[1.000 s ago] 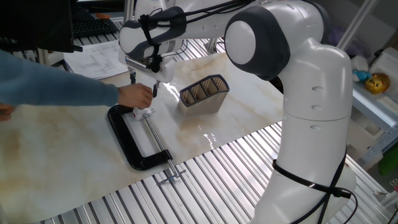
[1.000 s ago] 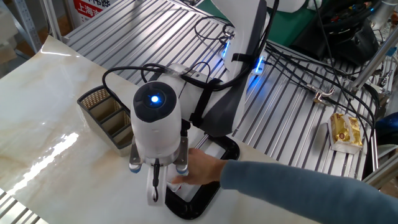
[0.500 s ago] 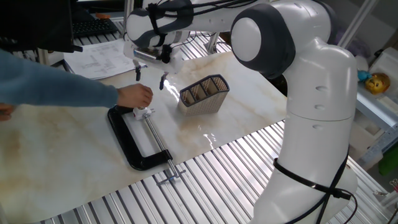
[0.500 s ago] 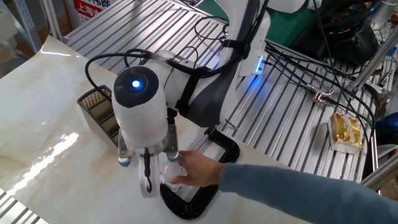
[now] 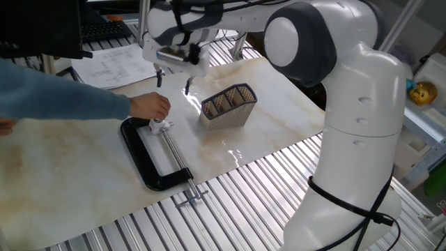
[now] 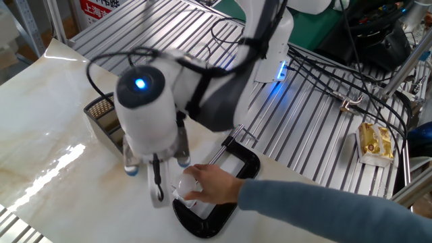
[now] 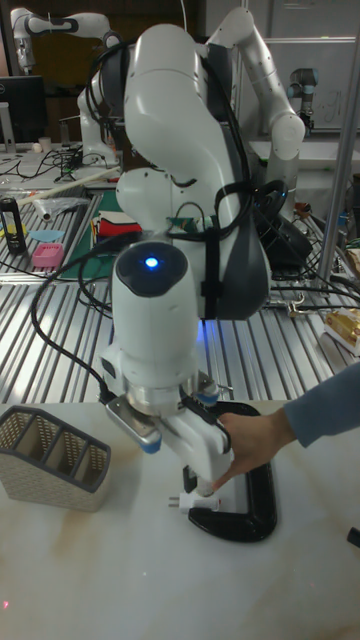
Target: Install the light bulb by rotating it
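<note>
Claw fingers spread and empty, your gripper (image 5: 173,78) hangs above the marble tabletop (image 5: 63,167), up and back from the black C-clamp (image 5: 148,159) that serves as the fixture for this job. You hold nothing; the two fingers (image 5: 159,79) point down with clear air between them, seemingly lifted off so that someone else can work beneath. A person's hand (image 5: 151,107) in a blue sleeve reaches in at the clamp's far end and grips the white bulb just above the small white fitting (image 5: 160,126) held there, where the clamp's screw rod meets the frame. The light bulb itself can be made out: the other fixed view shows a round white bulb in the person's fingers (image 6: 202,186), and the tall view a white part (image 7: 190,499) at the clamp's near end. The clamp appears to be there to pin the fitting so that a twist does not spin it. A mesh basket (image 5: 228,105) stands on the tabletop beyond the clamp, out of your path. While the hand occupies the clamp's head, any descent risks a collision.
</note>
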{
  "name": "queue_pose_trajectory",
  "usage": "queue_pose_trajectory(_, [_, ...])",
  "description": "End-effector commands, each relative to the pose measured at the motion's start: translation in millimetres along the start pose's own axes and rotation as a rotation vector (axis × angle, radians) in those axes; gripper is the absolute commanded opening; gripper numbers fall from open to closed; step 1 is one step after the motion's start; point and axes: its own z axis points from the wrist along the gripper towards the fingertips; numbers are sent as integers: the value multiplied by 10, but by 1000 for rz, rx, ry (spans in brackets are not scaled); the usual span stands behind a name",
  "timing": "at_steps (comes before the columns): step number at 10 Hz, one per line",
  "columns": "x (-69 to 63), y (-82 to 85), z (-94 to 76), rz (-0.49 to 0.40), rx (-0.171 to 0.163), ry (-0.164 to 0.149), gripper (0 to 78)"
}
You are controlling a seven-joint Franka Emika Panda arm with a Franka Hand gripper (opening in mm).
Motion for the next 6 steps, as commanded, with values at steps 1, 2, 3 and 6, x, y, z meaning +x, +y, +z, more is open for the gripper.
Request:
queue_pose_trajectory(1, [-136,-300,-591,-322,28,8,772])
queue_pose_trajectory(2, [-96,-292,-608,-339,40,1,772])
queue_pose_trajectory(3, [-77,-302,-622,-369,53,-12,772])
queue_pose_trajectory(6, [-73,-383,-685,-417,50,-19,772])
